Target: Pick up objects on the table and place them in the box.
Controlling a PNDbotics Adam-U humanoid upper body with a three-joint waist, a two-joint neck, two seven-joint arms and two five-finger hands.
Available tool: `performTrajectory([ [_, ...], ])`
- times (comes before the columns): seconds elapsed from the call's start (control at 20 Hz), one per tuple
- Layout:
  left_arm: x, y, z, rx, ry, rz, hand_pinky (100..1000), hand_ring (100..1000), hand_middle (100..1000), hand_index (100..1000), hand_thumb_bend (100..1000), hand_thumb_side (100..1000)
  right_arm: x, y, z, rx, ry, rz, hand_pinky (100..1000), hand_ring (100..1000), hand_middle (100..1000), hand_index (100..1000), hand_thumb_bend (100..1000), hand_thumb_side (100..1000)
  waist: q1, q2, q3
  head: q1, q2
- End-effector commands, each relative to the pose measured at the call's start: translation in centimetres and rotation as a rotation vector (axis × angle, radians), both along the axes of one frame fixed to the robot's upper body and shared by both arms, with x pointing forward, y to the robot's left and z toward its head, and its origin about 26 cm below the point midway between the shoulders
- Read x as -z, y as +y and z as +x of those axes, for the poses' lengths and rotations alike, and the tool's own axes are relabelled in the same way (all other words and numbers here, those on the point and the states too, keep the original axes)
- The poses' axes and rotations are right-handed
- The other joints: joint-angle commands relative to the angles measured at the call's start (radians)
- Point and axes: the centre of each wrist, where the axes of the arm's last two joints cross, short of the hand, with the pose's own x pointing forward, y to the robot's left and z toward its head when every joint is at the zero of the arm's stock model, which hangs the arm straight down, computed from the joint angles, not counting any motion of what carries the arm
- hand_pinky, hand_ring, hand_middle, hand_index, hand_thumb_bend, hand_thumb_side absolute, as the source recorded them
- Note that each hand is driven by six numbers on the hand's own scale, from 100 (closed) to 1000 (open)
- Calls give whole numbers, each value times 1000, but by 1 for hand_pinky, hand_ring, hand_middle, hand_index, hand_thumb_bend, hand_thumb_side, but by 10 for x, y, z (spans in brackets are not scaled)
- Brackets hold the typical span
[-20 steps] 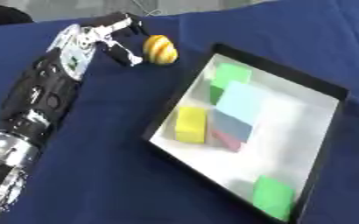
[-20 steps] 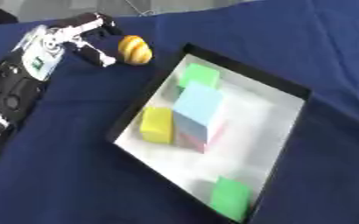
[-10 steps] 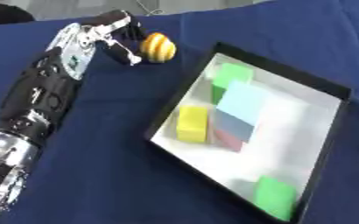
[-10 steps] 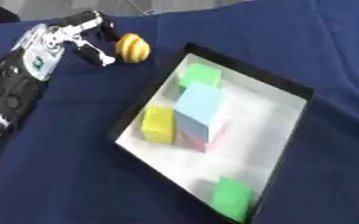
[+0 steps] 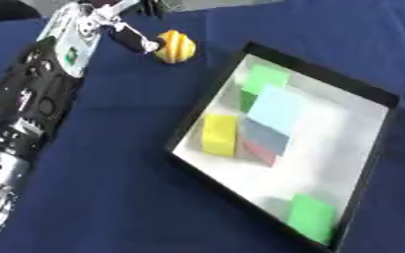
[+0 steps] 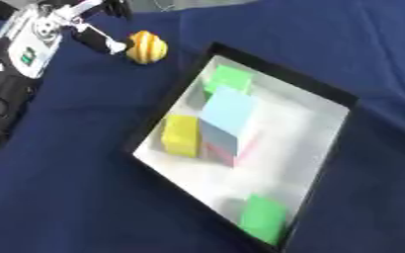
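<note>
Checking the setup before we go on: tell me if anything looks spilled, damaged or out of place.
Nothing spilled or damaged. The yellow striped ball lies on the blue cloth outside the box, at the left hand. The blocks sit inside the box.

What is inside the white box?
Inside the box you can see a yellow block, a big light blue block, and two green blocks. Something pink peeks out under the blue one; the rest of it is covered.
</note>
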Motion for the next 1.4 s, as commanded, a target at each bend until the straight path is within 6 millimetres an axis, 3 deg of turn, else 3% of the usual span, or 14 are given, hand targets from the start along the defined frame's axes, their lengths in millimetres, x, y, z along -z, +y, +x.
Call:
performTrajectory([
  [0.05,-30,-1,-19,51,-68,55,681,639,598,624,436,100,-11,-8,-2,14,-30,-20,803,768,713,806,100,523,-17,-50,3,-5,5],
  [0.1,-31,-3,-21,62,-68,65,693,672,622,647,465,100,-11,-8,-2,14,-31,-19,803,768,713,806,100,522,-18,-52,4,-5,4],
  [0.2,-29,-5,-21,67,-28,77,759,789,780,827,459,100,-11,-6,-2,9,-32,-17,803,768,713,806,100,522,-20,-52,3,-4,2],
  [0.25,-27,-4,-19,59,1,84,805,838,821,870,491,100,-11,-6,-2,5,-32,-15,803,768,713,806,100,523,-21,-52,3,-2,1],
  [0.35,-22,-1,-13,18,53,107,872,912,869,910,611,181,-11,-5,-1,2,-33,-15,803,768,713,806,100,524,-23,-51,1,1,-2],
  [0.4,-19,1,-9,-15,72,128,884,931,880,918,719,182,-12,-4,-1,0,-33,-15,803,768,713,806,100,525,-23,-49,-1,3,-4],
  [0.45,-17,3,-6,-57,84,149,882,930,877,918,738,164,-12,-4,-1,-1,-34,-14,803,768,712,806,100,526,-24,-47,-3,6,-5],
  [0.6,-7,9,6,-163,90,158,878,927,872,915,719,109,-13,-3,-1,-6,-34,-12,803,768,712,806,100,528,-23,-40,-9,12,-8],
  [0.65,-4,11,9,-185,88,142,872,917,861,908,647,100,-13,-2,-1,-8,-34,-11,803,768,712,806,100,530,-22,-37,-11,14,-10],
  [0.75,2,14,15,-207,84,97,863,905,850,901,598,100,-13,-1,0,-13,-35,-9,803,768,712,806,100,531,-20,-32,-16,18,-15],
  [1.25,15,20,23,-153,156,-46,853,885,830,870,425,100,-16,5,2,-31,-40,-10,803,767,712,806,100,536,-11,-11,-33,28,-26],
  [1.4,18,23,24,-159,228,-39,854,890,838,874,434,100,-16,7,2,-38,-41,-8,803,767,711,805,100,536,-10,-7,-39,31,-30],
])
